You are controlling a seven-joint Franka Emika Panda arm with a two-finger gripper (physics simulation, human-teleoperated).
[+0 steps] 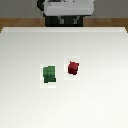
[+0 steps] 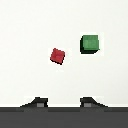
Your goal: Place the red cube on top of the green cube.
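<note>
Arm is sitting high at the table's [image 1: 20, 100] far edge, mostly cropped out. Gripper [image 2: 64, 102] is hanging open and empty, only fingertips [image 2: 36, 102] showing. Red cube [image 1: 73, 67] is lying near the green cube [image 1: 49, 74], apart, toward the exterior view's right.

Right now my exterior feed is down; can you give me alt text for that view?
A small red cube and a slightly bigger green cube sit apart on a white table, the green one toward the exterior view's left and a little nearer the camera. Part of the robot's grey body shows beyond the table's far edge; the gripper's dark fingers are just in frame.
</note>
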